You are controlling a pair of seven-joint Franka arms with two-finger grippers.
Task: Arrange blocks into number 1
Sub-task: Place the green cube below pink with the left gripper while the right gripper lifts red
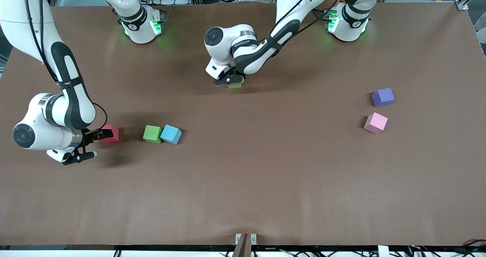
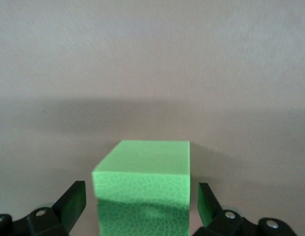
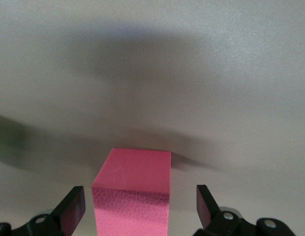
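Left hand (image 1: 232,83): I see it low over mid-bench (image 1: 243,181), toward the arms' bases; fingers (image 2: 74,202) spread, a gap on each side of a green block (image 2: 142,179); from the front only a sliver of that block shows under the hand.
Right hand (image 1: 86,145): at the right arm's end; fingers (image 3: 73,206) spread astride the red block (image 1: 110,133), not touching it; wrist view cuts off its lower face.
Second green block (image 1: 152,134): touching the light blue cube (image 1: 171,134).
Pink block (image 1: 376,122): on the left arm's side; purple cube (image 1: 382,97) near, farther from the camera.
Hard to make out: I find only one pink block; no orange one.
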